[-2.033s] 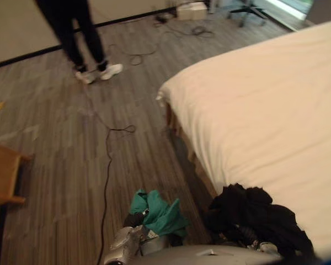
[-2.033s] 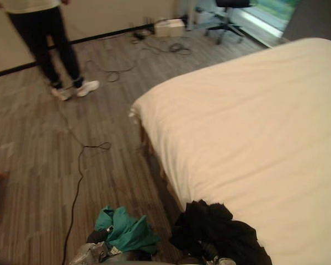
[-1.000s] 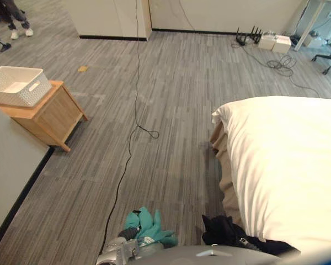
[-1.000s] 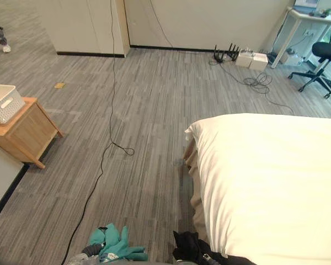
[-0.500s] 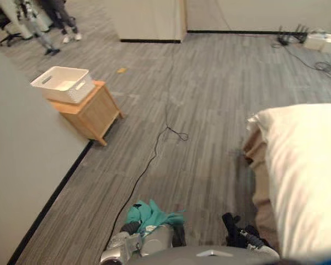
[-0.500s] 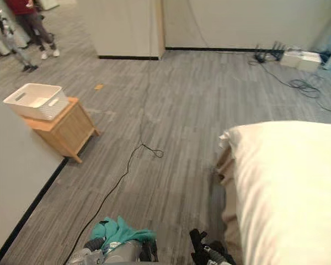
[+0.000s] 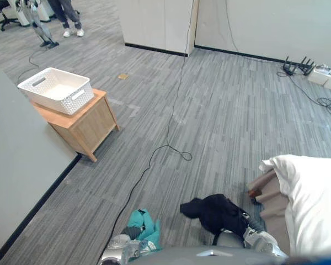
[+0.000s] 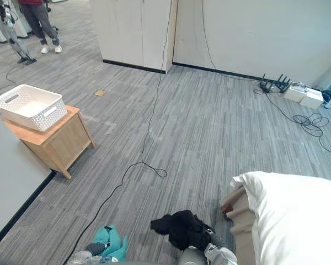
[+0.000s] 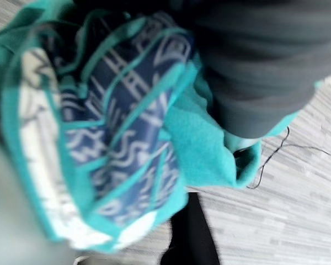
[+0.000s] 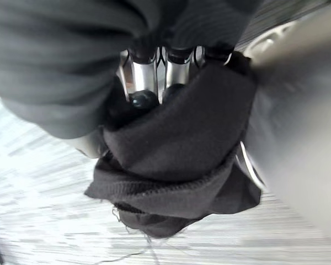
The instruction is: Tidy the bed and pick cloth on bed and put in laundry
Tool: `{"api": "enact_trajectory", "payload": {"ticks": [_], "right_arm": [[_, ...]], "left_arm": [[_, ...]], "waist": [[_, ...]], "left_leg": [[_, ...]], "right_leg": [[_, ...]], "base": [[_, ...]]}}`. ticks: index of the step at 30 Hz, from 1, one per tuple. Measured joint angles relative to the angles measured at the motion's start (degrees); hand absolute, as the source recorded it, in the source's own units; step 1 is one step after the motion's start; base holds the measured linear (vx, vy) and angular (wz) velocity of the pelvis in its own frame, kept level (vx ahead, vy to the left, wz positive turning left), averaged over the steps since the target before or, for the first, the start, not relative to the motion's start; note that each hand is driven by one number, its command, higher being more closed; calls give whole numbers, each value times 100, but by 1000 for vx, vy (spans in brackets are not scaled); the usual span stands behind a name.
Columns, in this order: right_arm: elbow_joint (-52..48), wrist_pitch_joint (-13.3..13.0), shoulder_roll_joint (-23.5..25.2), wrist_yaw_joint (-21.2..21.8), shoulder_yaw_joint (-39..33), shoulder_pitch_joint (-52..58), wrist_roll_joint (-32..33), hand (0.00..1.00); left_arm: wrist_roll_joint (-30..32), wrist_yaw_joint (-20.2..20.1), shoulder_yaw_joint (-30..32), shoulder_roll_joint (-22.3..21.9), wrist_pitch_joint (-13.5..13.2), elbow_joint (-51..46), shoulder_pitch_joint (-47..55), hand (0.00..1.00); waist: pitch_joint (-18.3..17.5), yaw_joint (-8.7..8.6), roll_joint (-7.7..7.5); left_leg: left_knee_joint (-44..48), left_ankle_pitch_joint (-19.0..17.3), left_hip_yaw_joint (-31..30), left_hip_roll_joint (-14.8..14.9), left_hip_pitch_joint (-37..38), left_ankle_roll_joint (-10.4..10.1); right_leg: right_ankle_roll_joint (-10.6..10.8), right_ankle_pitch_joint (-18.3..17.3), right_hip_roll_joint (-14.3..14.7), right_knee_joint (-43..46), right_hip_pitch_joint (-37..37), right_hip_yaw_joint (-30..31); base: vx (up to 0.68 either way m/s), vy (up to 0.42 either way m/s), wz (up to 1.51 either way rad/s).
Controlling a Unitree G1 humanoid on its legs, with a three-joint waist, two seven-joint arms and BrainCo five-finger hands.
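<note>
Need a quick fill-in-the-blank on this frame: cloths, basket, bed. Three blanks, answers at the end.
Of the teal cloth in the left hand and the black cloth in the right hand, the ___ one hangs nearer the bed.
The white basket stands on the wooden side table, to the robot's ___.
The bed's corner shows at the lower ___ of the eye views.
Missing: black; left; right.
</note>
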Motion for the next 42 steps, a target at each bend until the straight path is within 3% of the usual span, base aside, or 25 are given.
{"api": "enact_trajectory", "payload": {"ticks": [3,4,5,8,11,12,13,14,16,19,21,22,23,24,28,29,30,31,32,33,34,36,39,41,42], "right_arm": [[-4,-27,42,-15,9,9,298,100],[-5,-73,48,-30,18,15,351,100],[-4,-91,25,-49,26,-2,351,100],[-18,-119,-68,-103,27,-187,342,100],[151,-93,-130,-103,224,-186,186,100],[286,-90,-155,-106,380,-166,35,100],[306,-89,-151,-103,403,-167,-2,100],[347,-46,-151,-107,499,-140,-141,100],[405,-22,-135,-107,521,-60,-360,100],[441,-102,-131,-102,493,-57,-700,100],[444,-328,-74,-93,347,-14,-1035,100],[448,-379,-47,-94,299,21,-1055,100],[497,-456,15,-103,251,73,-1104,100],[616,-515,90,-102,264,74,-1129,100],[782,-499,151,-147,128,-74,-1161,100],[832,-435,155,-157,20,43,-1191,100],[857,-432,14,-157,-34,134,-1192,100],[893,-408,6,-163,-52,85,-1192,100],[884,-400,-21,-163,-45,82,-1192,100],[739,-378,-97,-154,-83,96,-1173,100],[405,-415,-59,70,-45,227,-1122,100],[254,-494,33,105,-50,267,-1063,100],[169,-541,90,262,55,253,-756,100],[26,-557,176,367,119,234,-662,100],[-38,-556,157,392,134,244,-660,100]], "left_arm": [[2,72,-86,-34,-181,9,-14,100],[3,108,-86,-89,-210,21,-5,100],[3,136,-80,-118,-212,28,2,100],[-6,297,-55,-304,-197,18,-35,100],[-277,412,-13,-324,-198,13,19,100],[-373,429,125,-331,-372,-86,25,100],[-395,435,162,-325,-405,-119,25,100],[-394,450,226,-289,-471,-259,42,100],[-401,438,224,-255,-563,-436,58,100],[-499,392,228,-247,-582,-481,64,100],[-508,365,177,-254,-530,-430,77,100],[-511,338,168,-253,-523,-430,72,100],[-612,318,180,-222,-523,-430,50,100],[-632,323,139,-141,-492,-365,-63,100],[-762,327,88,-38,-355,-189,-216,100],[-870,331,120,6,-238,-130,-169,100],[-879,329,67,-39,-163,-122,-71,100],[-879,330,2,67,-116,35,-75,100],[-868,330,-41,67,-81,76,-89,100],[-849,330,-86,16,-50,204,-113,100],[-850,330,-80,11,-35,228,-100,100],[-871,332,-87,44,-35,235,-121,100],[-952,365,-103,20,-29,236,-137,100],[-946,442,-79,13,-41,232,-152,100],[-941,492,-3,-43,-54,253,-158,100]], "waist": [[118,-23,-85],[201,-52,-89],[205,-69,-55],[286,-65,188],[324,-93,395],[405,-66,490],[439,-63,471],[507,-40,319],[536,17,262],[593,51,237],[611,47,186],[613,50,191],[605,118,122],[494,99,-158],[524,93,-173],[437,161,-205],[340,180,-103],[322,179,-239],[298,122,-287],[369,-11,-94],[349,-128,-117],[350,-127,-131],[359,-108,-162],[363,-120,-182],[422,-159,-86]], "left_leg": [[42,-255,-84,166,377,-414],[169,-428,-113,249,580,-562],[259,-465,-115,352,637,-615],[1349,-229,-121,744,437,-694],[4080,1107,-860,1242,-691,-847],[5524,1004,-1076,1434,-1333,-825],[5728,961,-1097,1436,-1447,-815],[6183,802,-1094,1308,-1895,-782],[6055,516,-959,1023,-2542,-707],[3896,138,-19,603,-3027,-452],[926,1043,873,40,-2763,-4],[557,1405,986,-67,-2766,252],[406,1886,1179,-207,-2727,1086],[386,1681,1232,-483,-2675,1190],[1548,887,1144,-317,-2737,1361],[1460,839,1151,-536,-2456,1181],[1007,451,1067,-588,-1948,1073],[706,364,664,-925,-1516,1032],[585,334,473,-990,-1306,1039],[372,314,21,-987,-856,1011],[249,312,-333,-950,-585,976],[143,253,-668,-830,-339,870],[194,94,-1433,-217,-18,586],[201,-97,-1746,75,38,346],[233,-260,-1839,228,120,236]], "right_leg": [[-39,790,244,-1932,-55,81],[-475,1395,255,-1756,-85,253],[-672,1418,287,-1468,-138,281],[-841,269,434,-235,-367,275],[-872,-310,1078,-487,279,366],[-917,-364,1413,-984,949,413],[-928,-379,1452,-1080,1100,437],[-919,-459,1496,-1363,1552,529],[-854,-528,1498,-1858,2155,615],[-689,-518,1445,-2452,2936,688],[-399,-677,1424,-2869,3584,538],[-313,-726,1461,-2948,3737,509],[-174,-806,1472,-3065,4043,460],[14,-713,1254,-3148,4195,271],[92,413,1245,-2473,4212,216],[262,813,995,-1120,3923,184],[78,1158,754,240,3526,188],[-8,975,249,1723,2963,241],[-25,804,94,2237,2738,241],[-141,488,-131,2885,2148,235],[-91,224,-185,2974,1692,336],[-69,-50,-167,2794,1244,407],[-11,-394,209,789,586,499],[225,40,450,-1024,343,1063],[73,470,535,-1295,418,1139]], "base": [[497,-246,43],[526,-305,38],[578,-351,19],[522,-357,-22],[618,-341,-42],[535,-233,-36],[556,-227,-42],[446,-176,-35],[507,-148,-39],[278,45,-29],[-32,193,2],[284,188,11],[617,119,34],[714,110,40],[513,186,53],[193,207,42],[181,252,86],[111,252,84],[-79,296,144],[-26,219,166],[78,140,169],[365,-129,132],[456,-290,152],[498,-328,147],[491,-247,110]]}}
